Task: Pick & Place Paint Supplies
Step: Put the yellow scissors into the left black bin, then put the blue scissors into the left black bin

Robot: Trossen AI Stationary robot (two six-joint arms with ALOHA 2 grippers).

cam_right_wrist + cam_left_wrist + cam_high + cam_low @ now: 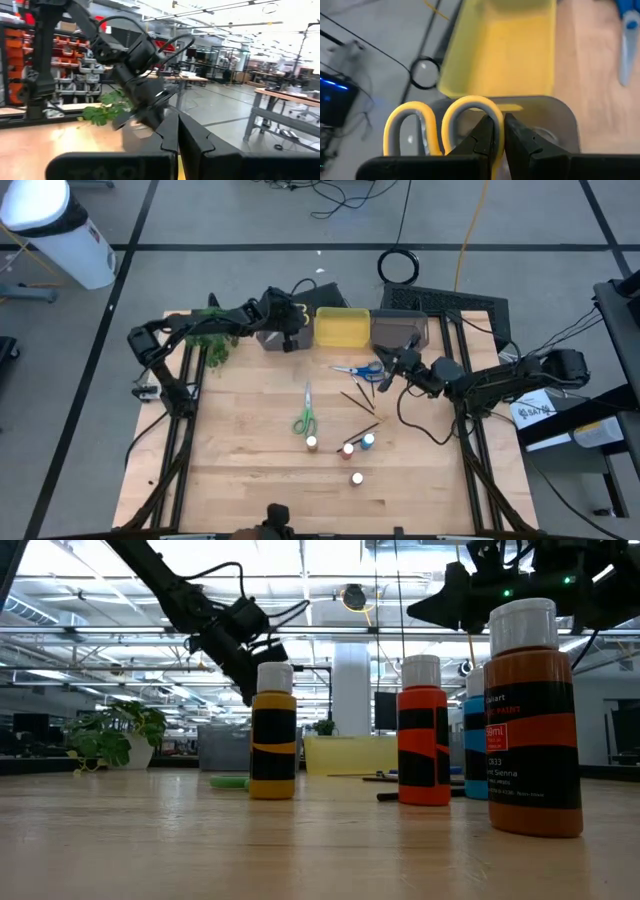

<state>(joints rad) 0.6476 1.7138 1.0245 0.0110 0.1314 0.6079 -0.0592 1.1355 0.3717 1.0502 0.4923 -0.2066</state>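
Note:
My left gripper (499, 120) (290, 332) hovers over the left grey bin (560, 112), shut on yellow-handled scissors (415, 107); their blades are hidden. My right gripper (177, 120) (383, 378) is shut, raised beside the blue-red scissors (360, 370) on the table. Green-handled scissors (305, 420) lie flat mid-table, with thin brushes (356, 400) to their right. Four white-capped bottles stand near the front: yellow (273, 730), red-orange (423, 730), blue (475, 740), brown (533, 720). My left gripper pinches the rim of one yellow handle loop (492, 112) of the scissors, one finger (481, 137) inside the loop and the other outside. The scissors are lifted clear above the grey bin, the second loop (410, 112) free beside the fingers.
A yellow bin (340, 327) sits between the left grey bin (272, 338) and a second grey bin (402, 330) at the far edge. A green plant (213, 342) stands at the far left. Bare wood shows along the left and near sides.

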